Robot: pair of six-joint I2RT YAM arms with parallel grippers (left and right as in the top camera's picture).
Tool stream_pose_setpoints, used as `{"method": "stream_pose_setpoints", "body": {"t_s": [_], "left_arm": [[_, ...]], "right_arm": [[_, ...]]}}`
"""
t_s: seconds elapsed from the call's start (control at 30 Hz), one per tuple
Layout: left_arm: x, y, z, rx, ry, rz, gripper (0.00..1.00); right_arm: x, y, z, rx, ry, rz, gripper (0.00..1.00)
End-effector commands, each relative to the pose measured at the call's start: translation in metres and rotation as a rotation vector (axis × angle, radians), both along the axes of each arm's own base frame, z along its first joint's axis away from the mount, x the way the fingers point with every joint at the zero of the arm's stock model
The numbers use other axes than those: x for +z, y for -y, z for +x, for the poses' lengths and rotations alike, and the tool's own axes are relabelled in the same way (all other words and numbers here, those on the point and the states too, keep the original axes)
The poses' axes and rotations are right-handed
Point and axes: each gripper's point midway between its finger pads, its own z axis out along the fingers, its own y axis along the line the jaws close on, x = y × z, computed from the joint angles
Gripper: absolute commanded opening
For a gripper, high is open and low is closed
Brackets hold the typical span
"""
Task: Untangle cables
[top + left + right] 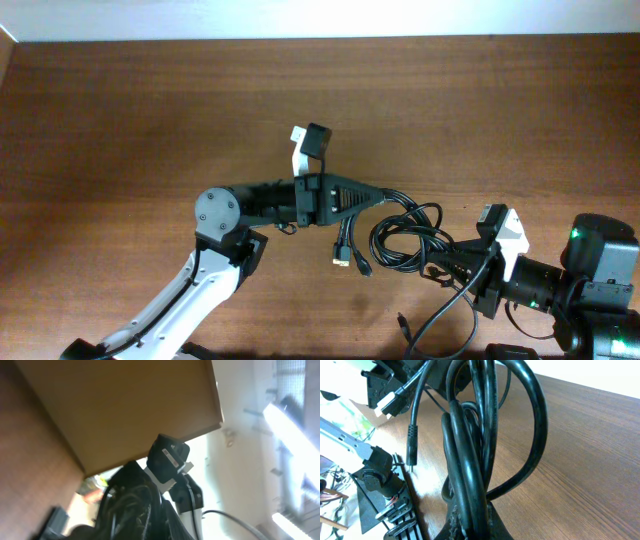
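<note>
Your right gripper is clamped shut on the cables at the tangle's right edge. Your left gripper pinches the same tangle (upper left side). Loops spread between the two, and the plugs trail off lower left.

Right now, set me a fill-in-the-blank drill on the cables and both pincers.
The cables are ____ in colour.
The left pincer and the right pincer are each ____ on them.
The loose plug ends lie nearer the ____ pincer.
Missing words: black; shut; left.
</note>
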Motion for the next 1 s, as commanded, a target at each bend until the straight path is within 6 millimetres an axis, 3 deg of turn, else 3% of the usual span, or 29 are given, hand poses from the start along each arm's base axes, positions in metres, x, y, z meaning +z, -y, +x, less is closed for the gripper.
{"method": "stream_pose_setpoints", "body": {"t_s": [0.0, 0.1, 0.17, 0.23, 0.37, 0.43, 0.53, 0.6, 0.67, 0.77, 0.97], "left_arm": [[0.013, -0.007, 0.004, -0.021, -0.172, -0.021, 0.07], [0.011, -0.006, 0.005, -0.006, -0.129, -0.017, 0.19], [0.005, -0.005, 0.006, 0.037, 0.077, 0.005, 0.4], [-0.008, -0.003, 0.006, 0.042, 0.158, 0.044, 0.64], [-0.018, -0.001, 0.01, 0.061, 0.211, 0.076, 0.69], [-0.021, -0.001, 0.008, 0.056, 0.251, 0.082, 0.63], [-0.026, -0.001, -0.009, -0.037, 0.354, 0.094, 0.5], [-0.028, -0.005, -0.029, -0.136, 0.467, 0.087, 0.5], [-0.025, -0.009, -0.043, -0.194, 0.552, 0.071, 0.63], [-0.014, -0.014, -0.058, -0.221, 0.698, 0.034, 0.97], [-0.003, -0.018, -0.066, -0.205, 0.795, 0.002, 0.99]], "right_arm": [[-0.008, 0.005, 0.003, -0.036, -0.019, -0.034, 0.04], [-0.007, 0.004, 0.002, -0.032, -0.018, -0.03, 0.04], [-0.002, 0.0, -0.001, -0.003, -0.011, 0.001, 0.04], [0.004, -0.004, -0.005, 0.028, -0.005, 0.036, 0.04], [0.004, -0.004, -0.005, 0.029, -0.007, 0.036, 0.04], [0.004, -0.004, -0.005, 0.028, -0.006, 0.035, 0.04], [0.003, -0.004, -0.005, 0.026, -0.005, 0.034, 0.04], [0.004, -0.003, -0.004, 0.018, -0.014, 0.039, 0.04], [0.003, -0.001, 0.001, -0.017, -0.046, 0.045, 0.04], [-0.002, 0.006, 0.009, -0.089, -0.09, 0.027, 0.04], [-0.003, 0.014, 0.022, -0.173, -0.099, 0.01, 0.04]]}}
